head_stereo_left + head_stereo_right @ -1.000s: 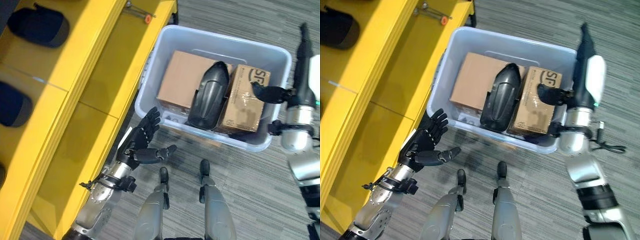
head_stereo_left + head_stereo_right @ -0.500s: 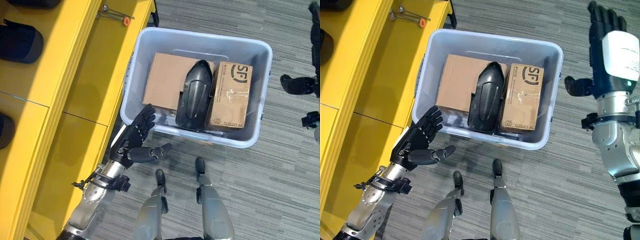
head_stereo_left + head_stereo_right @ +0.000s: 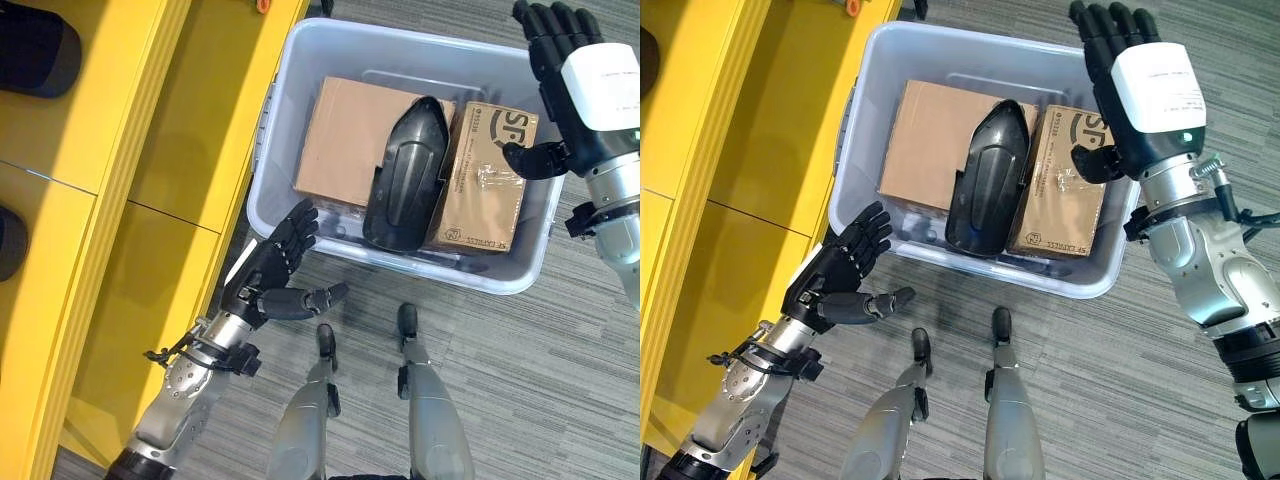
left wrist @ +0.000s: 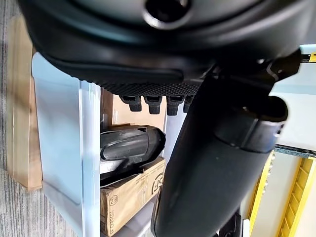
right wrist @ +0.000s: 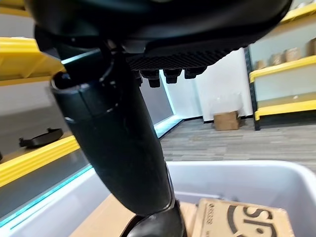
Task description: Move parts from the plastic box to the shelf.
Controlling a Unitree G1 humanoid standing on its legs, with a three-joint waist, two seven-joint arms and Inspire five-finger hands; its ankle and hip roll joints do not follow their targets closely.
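We are looking down at one plastic box [image 3: 520, 270] sitting on a cardboard box on the floor just beside the yellow shelf [image 3: 170, 150]. Three things are lying in it: two cardboard boxes, a plain one [image 3: 350, 140] and a printed one [image 3: 485, 180], and one black part [image 3: 405, 175] resting between them. Our left hand [image 3: 268, 285] is hovering at the box's near corner, fingers spread, holding nothing. Our right hand [image 3: 1135, 80] is hanging over the far right rim, fingers straight, empty.
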